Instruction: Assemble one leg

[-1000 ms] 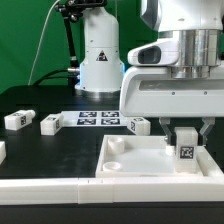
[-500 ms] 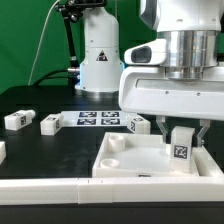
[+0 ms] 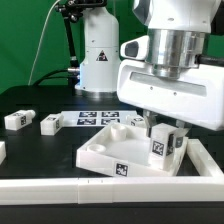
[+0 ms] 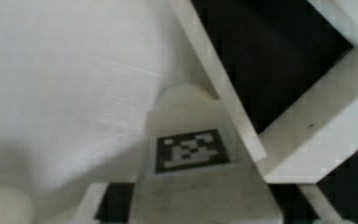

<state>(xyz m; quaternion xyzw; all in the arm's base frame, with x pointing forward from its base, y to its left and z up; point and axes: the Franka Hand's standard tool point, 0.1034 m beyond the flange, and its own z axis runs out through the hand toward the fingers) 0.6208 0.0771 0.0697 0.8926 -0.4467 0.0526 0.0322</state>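
Leg: I see a small white plastic block (image 3: 160,145), upright with a slight tilt, a black-and-white square tag on the face toward the exterior camera.
Leg position: it stands at the corner of the white panel (image 3: 105,152) on the exterior view's right, under the arm's wrist.
Gripper: the gripper (image 3: 160,128) is clamped on the leg; I make out dark fingers (image 3: 149,123) at its upper sides.
Panel: large, flat, with a raised rim, sitting skewed on the black table (image 3: 40,150); a tag shows on its near edge.
Exterior only: I get two loose white tagged blocks (image 3: 17,119) and (image 3: 49,123) on the exterior view's left, the marker board (image 3: 98,118) behind the panel, and the white fence (image 3: 40,188) in front.
Wrist only: I see the leg's tag (image 4: 194,150) close up, the panel's surface (image 4: 78,90) and its rim (image 4: 211,70) against the dark table.
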